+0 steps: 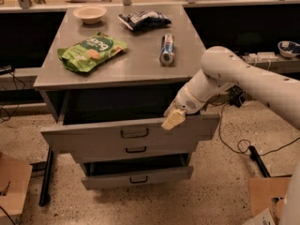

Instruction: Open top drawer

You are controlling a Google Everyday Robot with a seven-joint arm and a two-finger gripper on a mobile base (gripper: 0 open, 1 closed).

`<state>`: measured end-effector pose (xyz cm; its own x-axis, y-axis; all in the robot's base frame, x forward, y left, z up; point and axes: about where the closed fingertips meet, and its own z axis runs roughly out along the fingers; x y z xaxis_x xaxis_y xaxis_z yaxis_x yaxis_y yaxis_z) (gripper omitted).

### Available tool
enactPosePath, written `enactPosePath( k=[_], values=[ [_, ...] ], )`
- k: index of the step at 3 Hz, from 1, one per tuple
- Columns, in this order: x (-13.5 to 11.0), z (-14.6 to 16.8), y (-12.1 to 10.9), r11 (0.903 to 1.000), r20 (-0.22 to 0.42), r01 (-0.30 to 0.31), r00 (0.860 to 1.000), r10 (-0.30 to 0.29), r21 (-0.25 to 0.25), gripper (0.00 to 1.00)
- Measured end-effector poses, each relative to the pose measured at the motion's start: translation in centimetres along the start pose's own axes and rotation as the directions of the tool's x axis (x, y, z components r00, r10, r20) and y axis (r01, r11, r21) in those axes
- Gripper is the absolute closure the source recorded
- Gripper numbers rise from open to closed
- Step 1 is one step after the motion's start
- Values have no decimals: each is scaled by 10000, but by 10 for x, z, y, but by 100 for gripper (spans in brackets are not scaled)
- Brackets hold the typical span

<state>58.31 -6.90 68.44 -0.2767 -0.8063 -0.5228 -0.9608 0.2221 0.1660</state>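
Gripper [173,119], as I see it from here, rests at the upper edge of the top drawer [89,138], right of its small dark handle [134,133]; I cannot tell how far it is open or whether it grips anything. The white arm [243,78] comes in from the right.

That drawer is the widest, with a plain grey metal front. It stands well out from the cabinet, and the space behind the front is too dark to read. Below it the middle drawer [168,150] and bottom drawer [108,179] are narrower.

On the grey counter [136,71] lie a green snack bag [92,51], a can [166,49] on its side, a dark bag [143,20] and a pale bowl [90,13].

The floor [220,191] is speckled stone, with cables [234,144] across it and a cardboard box [11,182] at the left.
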Motion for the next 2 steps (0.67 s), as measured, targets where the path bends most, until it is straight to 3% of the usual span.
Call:
enactPosePath(
  k=[1, 2],
  values=[
    [11, 4, 46, 9937, -39, 709, 9974, -715, -874, 89],
    [17, 8, 55, 9899, -86, 894, 9958, -909, -1102, 86]
  ],
)
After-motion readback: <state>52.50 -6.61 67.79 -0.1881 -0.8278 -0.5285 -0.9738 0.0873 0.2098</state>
